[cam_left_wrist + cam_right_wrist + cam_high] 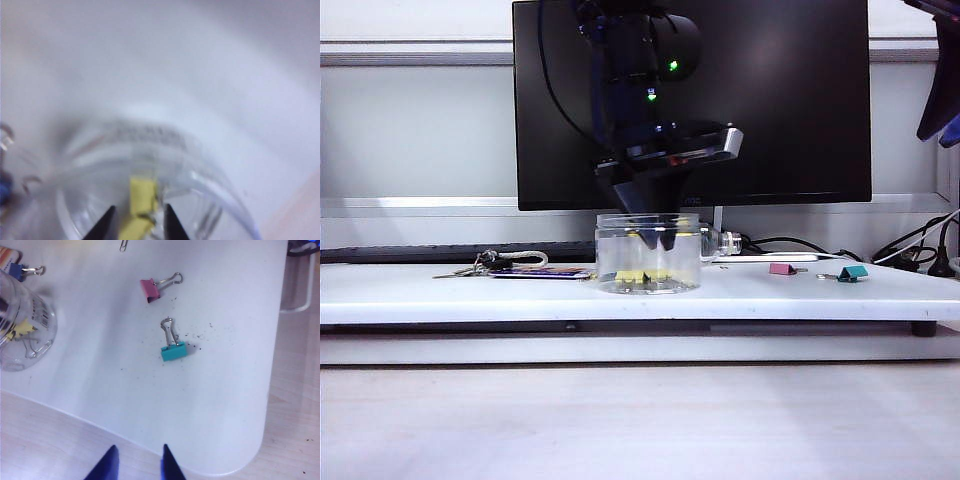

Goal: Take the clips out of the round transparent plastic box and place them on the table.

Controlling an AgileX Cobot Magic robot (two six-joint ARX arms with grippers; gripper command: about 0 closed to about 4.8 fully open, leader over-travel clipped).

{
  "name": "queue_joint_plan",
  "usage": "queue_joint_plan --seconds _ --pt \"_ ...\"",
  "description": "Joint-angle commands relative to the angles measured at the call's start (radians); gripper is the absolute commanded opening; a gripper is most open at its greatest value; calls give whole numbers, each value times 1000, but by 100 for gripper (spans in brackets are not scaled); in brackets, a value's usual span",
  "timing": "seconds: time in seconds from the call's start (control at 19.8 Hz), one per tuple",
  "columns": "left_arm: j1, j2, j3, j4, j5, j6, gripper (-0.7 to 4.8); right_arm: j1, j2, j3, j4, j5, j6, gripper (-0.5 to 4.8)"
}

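Left tool (138, 227) plunges into the round transparent plastic box (648, 253), parted above yellow clips (140, 205); right tool (138, 462) hovers high, parted, empty.

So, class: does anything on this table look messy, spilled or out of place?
Only small dark specks scattered on the table around the teal clip, like crumbs or dirt. The box stands upright with the left gripper inside; the right gripper hovers clear.
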Motion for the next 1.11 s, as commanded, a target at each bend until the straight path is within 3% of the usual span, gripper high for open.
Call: queue_joint_plan --seconds 0.05,0.51,0.71,0.81,1.11 --pt "-1 -6 0 -34 -3 43 130 1 -3 2 10 -3 -3 116" --pt "-2 0 -1 -16 0 -91 153 1 -3 2 10 -3 -3 115" --pt "-2 2 -5 0 -1 -93 160 1 -3 2 10 -3 -3 115" --pt "-1 5 -5 0 0 -89 192 1 -3 2 10 -3 -3 116" --pt "2 25 -6 -4 0 -70 193 1 -3 2 9 -3 -3 115"
